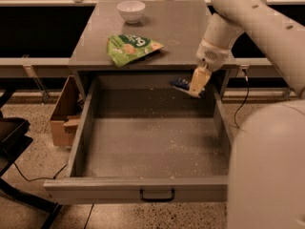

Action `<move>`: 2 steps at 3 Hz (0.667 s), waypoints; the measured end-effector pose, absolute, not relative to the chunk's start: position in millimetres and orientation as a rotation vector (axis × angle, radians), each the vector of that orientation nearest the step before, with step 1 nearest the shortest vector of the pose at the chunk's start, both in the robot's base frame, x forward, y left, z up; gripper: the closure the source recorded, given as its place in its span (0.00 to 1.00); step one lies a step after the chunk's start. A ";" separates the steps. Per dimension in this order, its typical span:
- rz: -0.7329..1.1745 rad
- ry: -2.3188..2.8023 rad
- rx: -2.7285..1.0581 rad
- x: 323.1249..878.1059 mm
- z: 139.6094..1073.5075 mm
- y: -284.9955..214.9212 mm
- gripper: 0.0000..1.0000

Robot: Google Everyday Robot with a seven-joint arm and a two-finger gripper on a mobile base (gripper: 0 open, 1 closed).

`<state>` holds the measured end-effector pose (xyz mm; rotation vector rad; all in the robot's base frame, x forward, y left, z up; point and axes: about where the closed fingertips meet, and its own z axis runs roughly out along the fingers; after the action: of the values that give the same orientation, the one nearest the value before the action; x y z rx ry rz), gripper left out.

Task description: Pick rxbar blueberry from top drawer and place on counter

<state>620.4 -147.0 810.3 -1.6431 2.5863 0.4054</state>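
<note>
Counted: one rxbar blueberry (179,84), one green snack bag (131,47), one white bowl (131,10). The arm (248,18) angles down from upper right. Its gripper (196,87) is clamped on the rxbar blueberry, above the rear of the open top drawer (143,187) and just below the counter (181,27) edge.

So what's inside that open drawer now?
Only crumbs on the grey floor of the top drawer. The gripper hangs over its back right corner, jaws shut on the rxbar blueberry, held off the floor. The robot's body covers the front right corner, so that part is unseen.
</note>
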 end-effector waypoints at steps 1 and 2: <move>0.227 2.672 -1.300 669.3 879.2 -167.2 1.00; 0.088 2.673 -1.003 680.6 945.1 -199.3 1.00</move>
<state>680.6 -199.3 945.1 -1.0033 2.6728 0.0884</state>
